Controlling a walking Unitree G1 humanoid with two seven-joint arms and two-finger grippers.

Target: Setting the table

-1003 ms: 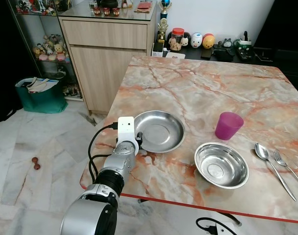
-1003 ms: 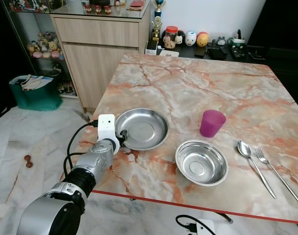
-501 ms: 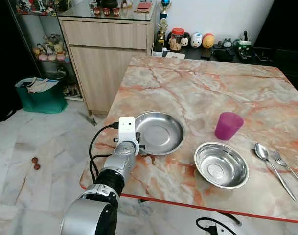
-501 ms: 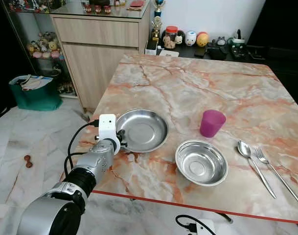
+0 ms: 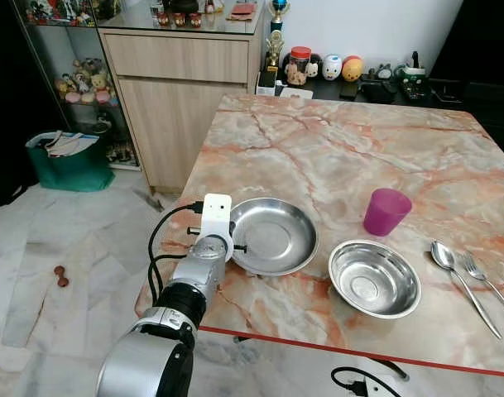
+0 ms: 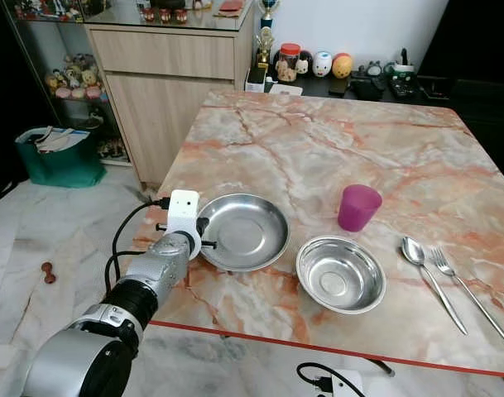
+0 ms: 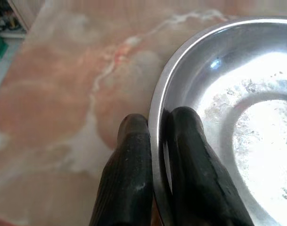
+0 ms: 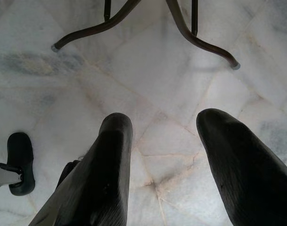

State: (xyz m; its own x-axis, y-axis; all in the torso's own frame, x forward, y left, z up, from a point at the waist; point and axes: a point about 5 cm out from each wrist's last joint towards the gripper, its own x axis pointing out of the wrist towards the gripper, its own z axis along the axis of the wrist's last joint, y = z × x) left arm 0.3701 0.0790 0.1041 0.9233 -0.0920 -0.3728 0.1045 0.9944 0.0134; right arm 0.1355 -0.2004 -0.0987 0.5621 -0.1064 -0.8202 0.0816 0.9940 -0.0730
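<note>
Your bench (image 5: 343, 149) is cream marble veined in orange and rust, edged with a red strip. At its 9 o'clock side the silver plate (image 5: 275, 236) shines mirror-bright, pinched by the left end effector (image 7: 155, 155) and its black fingers (image 7: 129, 174). You see a steel-grey bowl (image 5: 375, 279), a magenta cup (image 5: 386, 212), and silver spoon (image 5: 454, 273) and fork (image 5: 487, 285). The floor (image 8: 148, 89) is white-grey marble.
</note>
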